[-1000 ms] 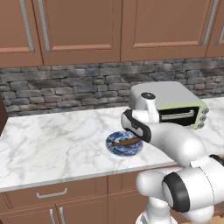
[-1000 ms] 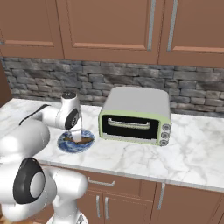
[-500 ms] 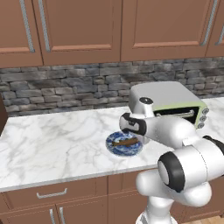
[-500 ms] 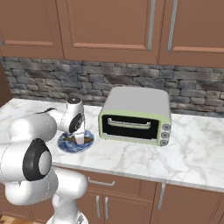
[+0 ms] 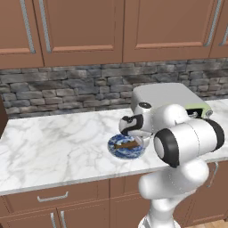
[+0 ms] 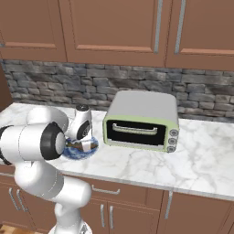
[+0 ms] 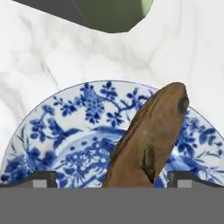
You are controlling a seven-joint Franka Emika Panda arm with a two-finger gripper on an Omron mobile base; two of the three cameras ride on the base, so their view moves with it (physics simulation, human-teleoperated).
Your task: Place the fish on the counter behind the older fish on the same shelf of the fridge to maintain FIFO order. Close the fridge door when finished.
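The fish [image 7: 151, 140], slender and dark brown, lies on a blue-and-white plate [image 7: 78, 131] on the white marble counter [image 5: 53, 147]. My gripper [image 7: 113, 180] hangs open just above the plate, one fingertip on each side of the fish's body and neither touching it. From the left base view the hand points down over the fish [image 5: 128, 145] with the gripper [image 5: 132, 139] close over the plate [image 5: 116, 149]. In the right base view the arm partly covers the plate [image 6: 73, 153] and the gripper [image 6: 86, 145]. The fridge, its door, its shelf and the older fish are out of view.
A pale green toaster oven [image 6: 141, 121] stands on the counter just right of the plate, also seen in the left base view [image 5: 164, 95]. Behind runs a grey stone backsplash [image 5: 67, 87] under brown wall cabinets [image 5: 80, 26]. Open marble lies left of the plate.
The arm's elbow has risen while the hand sank slightly toward the plate. The jaws stayed open and the fish has not moved.
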